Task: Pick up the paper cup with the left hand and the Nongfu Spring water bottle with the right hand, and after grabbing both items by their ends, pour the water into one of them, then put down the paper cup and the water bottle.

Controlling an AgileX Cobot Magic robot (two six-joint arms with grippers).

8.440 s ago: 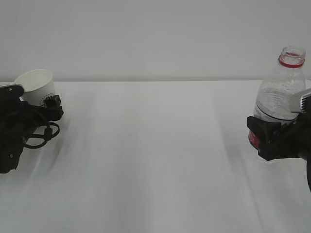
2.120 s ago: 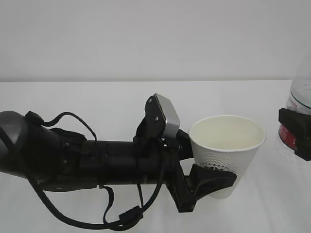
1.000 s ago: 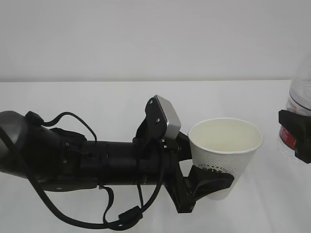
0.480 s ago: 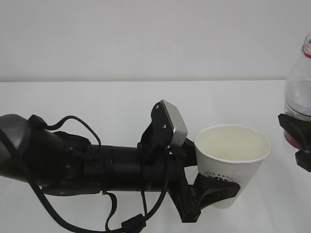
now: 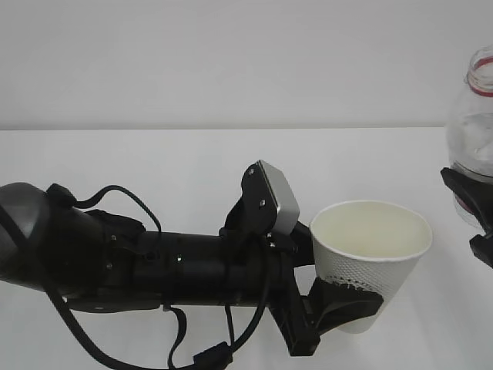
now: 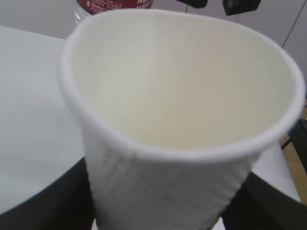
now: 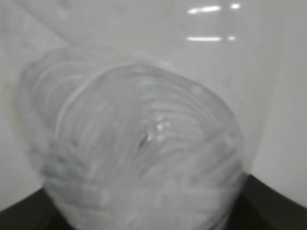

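The paper cup (image 5: pixel 370 258) is gripped low by the left hand (image 5: pixel 331 304), slightly further right than half a second ago. The Nongfu Spring water bottle (image 5: pixel 474 131), clamped by the right hand (image 5: pixel 471 208), has been raised higher at the right edge.

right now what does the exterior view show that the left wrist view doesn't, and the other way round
Only the exterior view shows the bulky black left arm, its grey metal plate and the clear ribbed plastic bottle's open red-ringed neck. Only the left wrist view shows the bottle's red label close up. Both show the white dotted paper cup upright, gripped low by the left pincer, its inside apparently empty.
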